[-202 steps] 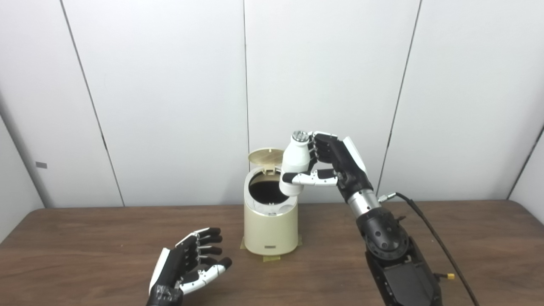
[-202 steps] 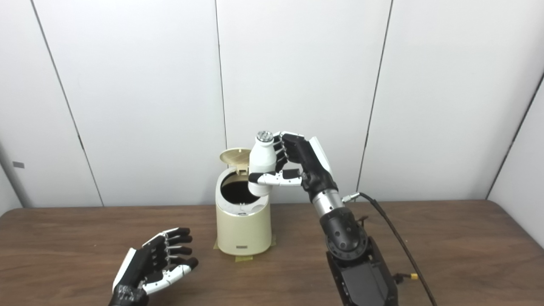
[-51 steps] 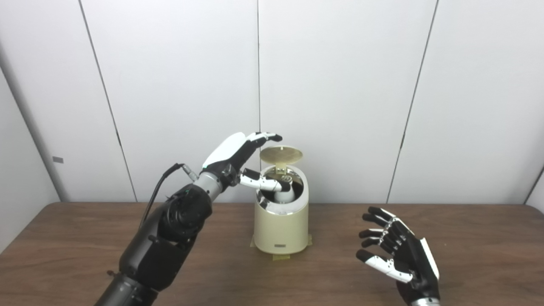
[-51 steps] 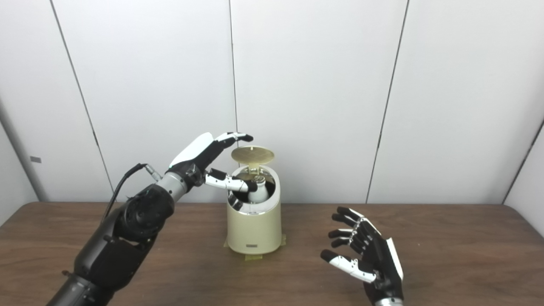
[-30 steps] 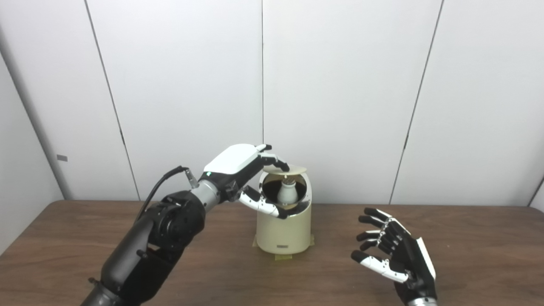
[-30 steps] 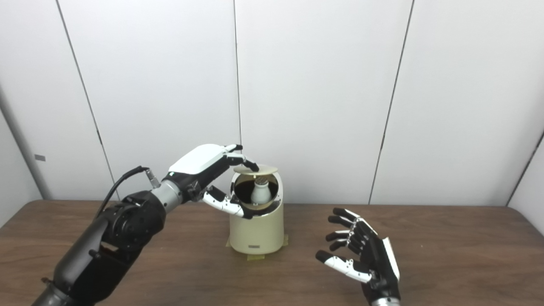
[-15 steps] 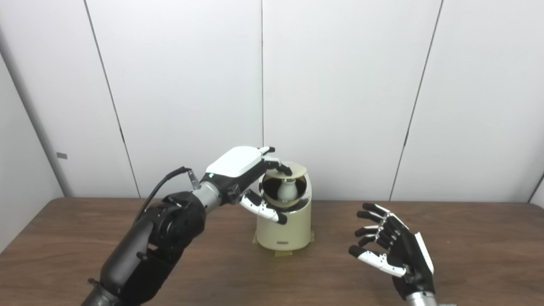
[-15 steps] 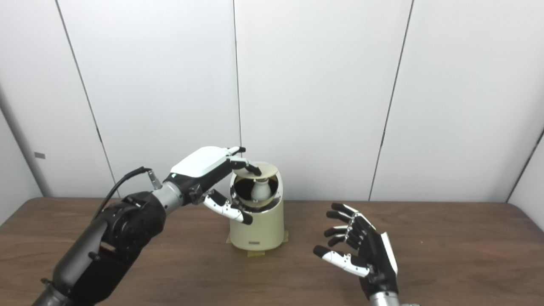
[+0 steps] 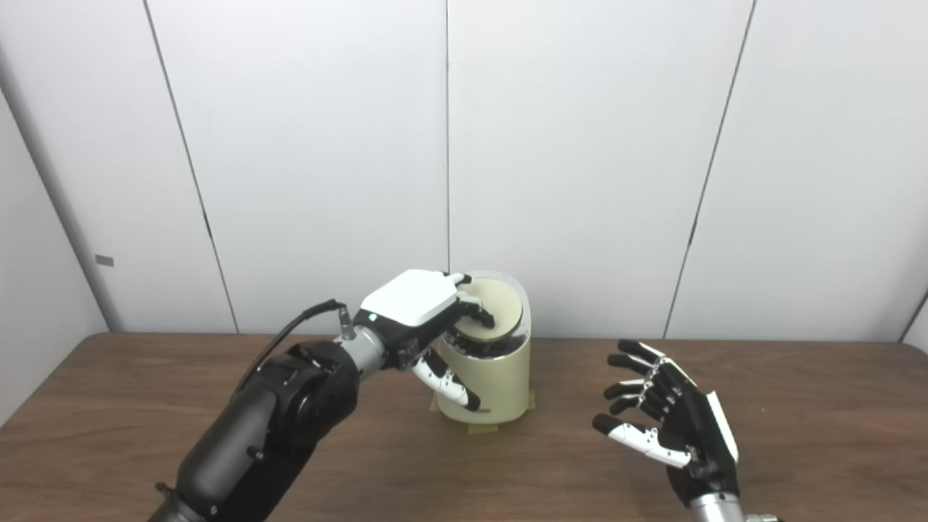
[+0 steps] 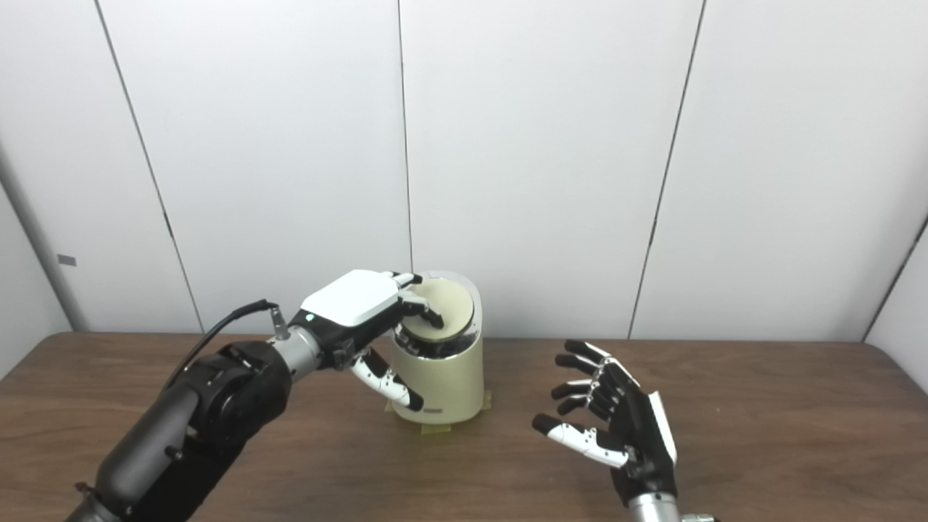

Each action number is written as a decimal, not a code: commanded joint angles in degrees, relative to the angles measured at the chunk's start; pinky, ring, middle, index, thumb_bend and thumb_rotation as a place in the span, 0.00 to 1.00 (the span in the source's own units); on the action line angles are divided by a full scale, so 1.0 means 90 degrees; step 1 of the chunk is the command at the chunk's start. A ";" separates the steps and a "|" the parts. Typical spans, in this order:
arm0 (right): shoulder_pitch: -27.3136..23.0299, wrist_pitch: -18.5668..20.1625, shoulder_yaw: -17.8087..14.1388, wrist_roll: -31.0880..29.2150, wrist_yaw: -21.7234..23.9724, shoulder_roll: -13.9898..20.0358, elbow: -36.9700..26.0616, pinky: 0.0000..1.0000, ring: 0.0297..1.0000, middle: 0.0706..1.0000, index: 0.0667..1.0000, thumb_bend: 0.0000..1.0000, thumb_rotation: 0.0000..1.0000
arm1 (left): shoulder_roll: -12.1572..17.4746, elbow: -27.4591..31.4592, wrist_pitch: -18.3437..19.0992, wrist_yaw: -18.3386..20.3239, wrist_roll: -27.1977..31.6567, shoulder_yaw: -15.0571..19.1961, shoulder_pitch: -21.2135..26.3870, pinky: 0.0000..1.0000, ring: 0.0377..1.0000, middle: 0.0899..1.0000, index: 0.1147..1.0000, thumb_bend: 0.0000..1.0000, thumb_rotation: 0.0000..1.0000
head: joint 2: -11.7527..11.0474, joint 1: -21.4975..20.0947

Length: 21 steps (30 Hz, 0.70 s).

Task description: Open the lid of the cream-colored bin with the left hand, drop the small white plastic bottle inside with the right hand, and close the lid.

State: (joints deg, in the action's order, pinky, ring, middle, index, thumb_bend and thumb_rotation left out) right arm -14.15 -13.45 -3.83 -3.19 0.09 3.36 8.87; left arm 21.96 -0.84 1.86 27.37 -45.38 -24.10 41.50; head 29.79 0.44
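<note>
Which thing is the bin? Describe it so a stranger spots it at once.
Start at the brown wooden table in front of the white wall panels. The cream-colored bin stands near its middle, toward the back edge. It is the only upright rounded canister there, and the left robot hand presses on its round lid.

The cream-coloured cylindrical plastic bin [image 10: 438, 377] stands on the brown wooden table [image 10: 761, 428], upright. Its round cream lid [image 10: 442, 310] lies down over the opening, a dark gap showing at the front edge. The left hand [image 10: 362, 304] rests fingertips [image 10: 428, 312] on the lid, thumb in front of the bin's front wall. The right hand [image 10: 616, 424] hangs right of the bin, fingers spread, holding nothing.
</note>
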 commanded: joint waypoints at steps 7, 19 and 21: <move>-0.0133 -0.0040 -0.0017 -0.0112 0.0050 0.0029 -0.0283 0.41 0.51 0.68 0.71 0.72 0.16 | 0.0054 -0.0045 -0.0115 -0.0051 -0.0317 -0.0048 0.0081 1.00 0.97 0.79 0.76 1.00 0.38 | 0.0039 0.0002; -0.0125 0.0044 -0.0028 -0.0348 0.0136 0.0028 -0.0348 0.41 0.51 0.68 0.71 0.73 0.14 | -0.0067 -0.0250 -0.0111 -0.0124 -0.0382 -0.0169 -0.0186 1.00 0.97 0.80 0.77 0.99 0.35 | 0.0104 -0.0015; -0.0127 0.0063 -0.0034 -0.0351 0.0113 0.0010 -0.0365 0.41 0.51 0.68 0.71 0.73 0.14 | -0.0085 -0.0318 -0.0110 -0.0116 -0.0375 -0.0204 -0.0228 1.00 0.98 0.80 0.77 0.99 0.36 | 0.0104 -0.0015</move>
State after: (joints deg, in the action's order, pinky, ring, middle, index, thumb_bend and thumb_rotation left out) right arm -13.47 -11.91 -3.87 -5.68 0.72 3.36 7.75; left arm 21.29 -2.09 1.01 24.77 -48.87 -25.04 39.54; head 30.67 0.26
